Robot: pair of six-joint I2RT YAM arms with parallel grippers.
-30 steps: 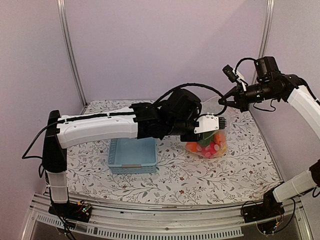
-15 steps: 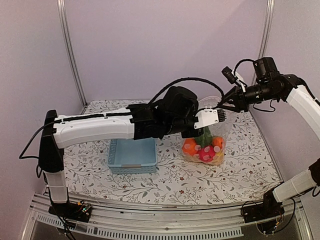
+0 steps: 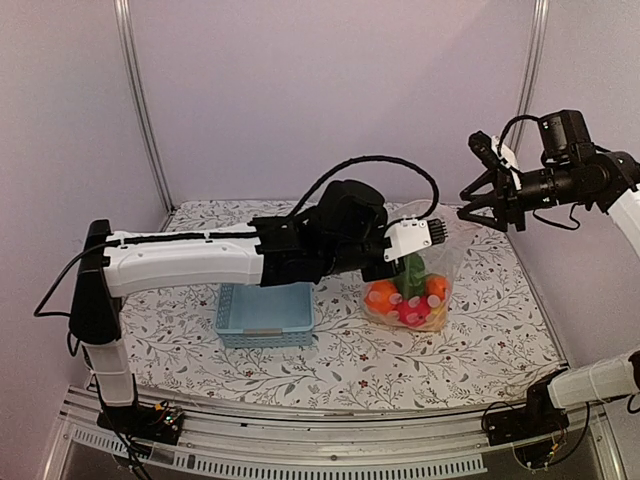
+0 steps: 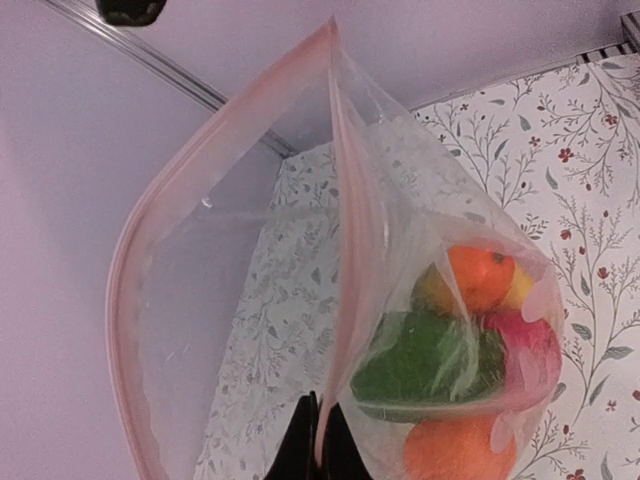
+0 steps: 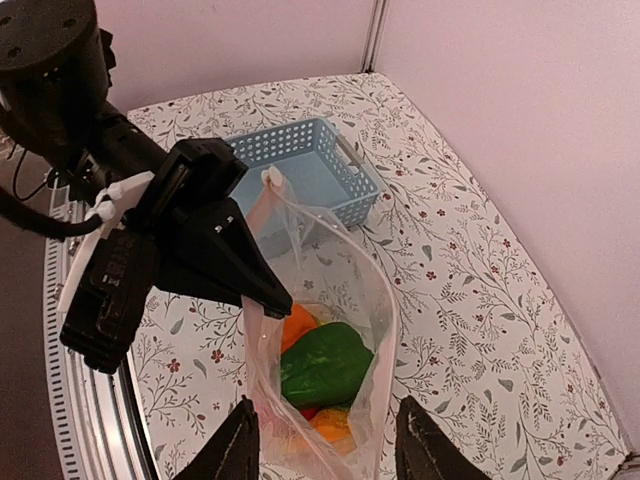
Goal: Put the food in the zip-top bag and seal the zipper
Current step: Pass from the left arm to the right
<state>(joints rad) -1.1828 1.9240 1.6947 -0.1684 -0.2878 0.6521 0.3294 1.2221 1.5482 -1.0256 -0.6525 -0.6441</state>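
While the left arm reaches across the flower-patterned surface (image 3: 480,340), its left gripper (image 4: 318,442) is clenched on the mouth edge of the clear crinkly zip-top bag (image 3: 432,255), which hangs below it. In the top view these fingers are hidden behind the white wrist part; both wrist views show their dark tips, cut off by the bottom border in the left one, pinching the plastic.

The pale pinkish press-seal zipper (image 4: 150,235) is not closed: its two strips stand apart in a wide loop. The small glossy toy food (image 3: 410,295) lies together at the bottom of the bag. A green piece (image 4: 420,362), an orange fruit (image 4: 480,275) and a red one (image 4: 532,345) are clear; a yellow piece is mostly hidden behind the orange, and the lowest orange piece is cut off. I cannot tell if the bag bottom rests on the surface.

The right gripper (image 3: 468,203) is up at the right, apart from the bag, its fingers released and holding nothing.

The light blue plastic lattice basket (image 3: 265,310) stands left of the bag, partly covered by the left arm.
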